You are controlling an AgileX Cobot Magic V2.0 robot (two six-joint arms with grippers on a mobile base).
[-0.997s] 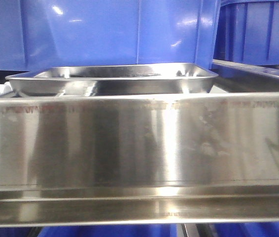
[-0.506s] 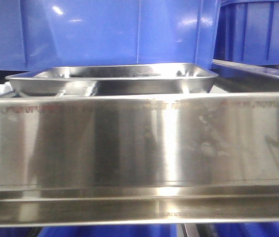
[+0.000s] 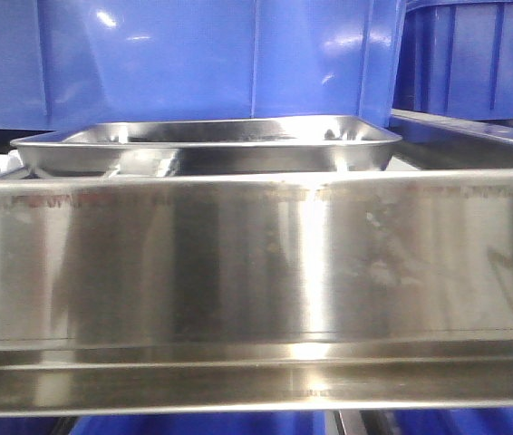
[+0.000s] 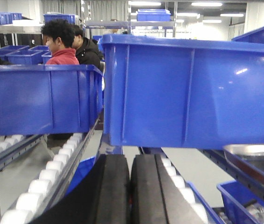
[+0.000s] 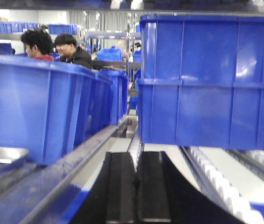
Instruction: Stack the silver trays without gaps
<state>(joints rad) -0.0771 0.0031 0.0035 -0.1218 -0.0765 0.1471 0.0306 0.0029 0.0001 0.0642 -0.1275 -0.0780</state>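
A silver tray [image 3: 207,145] lies on the shelf behind the steel rail, in front of the blue bins, and no gripper shows in the front view. In the left wrist view my left gripper [image 4: 130,161] is shut, its black fingers [image 4: 113,186] pressed together with nothing between them. A silver tray's corner [image 4: 253,154] shows low at the right, apart from the gripper. In the right wrist view my right gripper [image 5: 136,157] is shut and empty. A silver tray's rim [image 5: 1,156] shows at the left edge, well away from it.
A wide brushed-steel rail [image 3: 256,272] fills the front view's lower half. Deep blue bins [image 4: 188,93] [image 5: 206,79] stand on roller lanes just beyond both grippers. White rollers [image 4: 52,172] [image 5: 220,182] run beside the fingers. Three people [image 4: 66,44] sit behind the bins.
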